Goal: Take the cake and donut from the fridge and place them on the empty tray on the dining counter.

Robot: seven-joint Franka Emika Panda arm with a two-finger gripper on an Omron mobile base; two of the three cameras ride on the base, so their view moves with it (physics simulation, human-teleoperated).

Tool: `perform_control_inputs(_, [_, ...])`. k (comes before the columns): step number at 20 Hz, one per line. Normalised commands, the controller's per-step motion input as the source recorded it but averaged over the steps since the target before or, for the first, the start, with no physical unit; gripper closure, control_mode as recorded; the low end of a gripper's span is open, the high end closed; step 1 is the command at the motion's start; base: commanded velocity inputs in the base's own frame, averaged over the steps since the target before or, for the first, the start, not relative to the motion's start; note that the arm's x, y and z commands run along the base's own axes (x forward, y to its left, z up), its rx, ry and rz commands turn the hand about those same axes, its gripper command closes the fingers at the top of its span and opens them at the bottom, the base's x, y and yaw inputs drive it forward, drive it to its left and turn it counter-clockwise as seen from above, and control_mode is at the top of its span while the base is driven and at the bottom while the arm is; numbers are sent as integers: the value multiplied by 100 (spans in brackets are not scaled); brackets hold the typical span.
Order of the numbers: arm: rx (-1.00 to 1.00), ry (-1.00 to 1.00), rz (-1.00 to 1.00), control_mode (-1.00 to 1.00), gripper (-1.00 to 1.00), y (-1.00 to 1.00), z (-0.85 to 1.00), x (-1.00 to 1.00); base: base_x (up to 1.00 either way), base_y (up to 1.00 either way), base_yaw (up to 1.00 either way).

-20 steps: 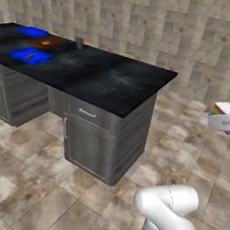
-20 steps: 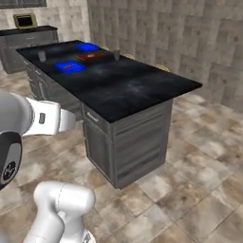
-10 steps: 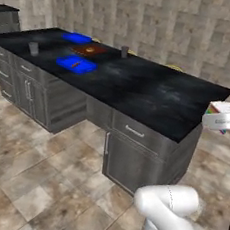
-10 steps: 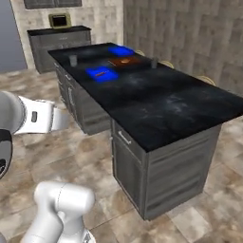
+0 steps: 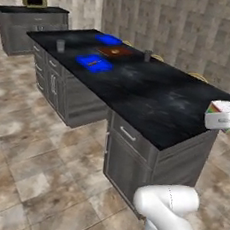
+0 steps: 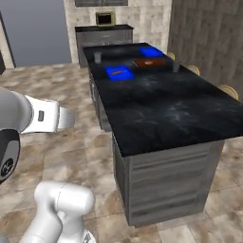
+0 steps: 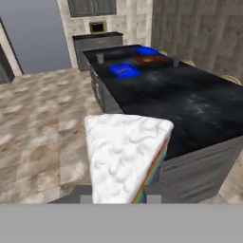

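At the near end of the dining counter (image 6: 171,114), held off its corner above the floor, the cake (image 7: 127,154) sits between the widely parted fingers of the gripper (image 7: 118,192), which are clamped on its sides; in the left base view the same slice (image 5: 219,109) shows at the right edge, just beside the counter's corner. Compared with a second ago, the whole scene has shifted in both base views: the base has driven round, and the counter now runs more squarely away from the robot than before. In my judgement this is the carrying stage, with the delivery end of the counter well ahead. Counted on the black top: two blue trays, the nearer one (image 6: 119,72) bearing a small orange item and the farther one (image 6: 151,51) bare; one brown tray (image 6: 148,62) between them; two small grey cups (image 6: 98,57). One slice of cake is accounted for. The bare blue tray appears to be the target.
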Motion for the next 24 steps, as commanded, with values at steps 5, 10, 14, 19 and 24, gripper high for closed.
perform_control_inputs(5, [0,0,0,100,100,0,0,0,-63,-100,0])
perform_control_inputs(10, [0,0,0,100,100,0,0,0,32,-100,0])
perform_control_inputs(14, [0,0,0,100,100,0,0,0,100,-100,3])
perform_control_inputs(19, [0,0,0,100,100,0,0,0,88,-100,1])
perform_control_inputs(24, [0,0,0,100,100,0,0,0,34,-100,0])
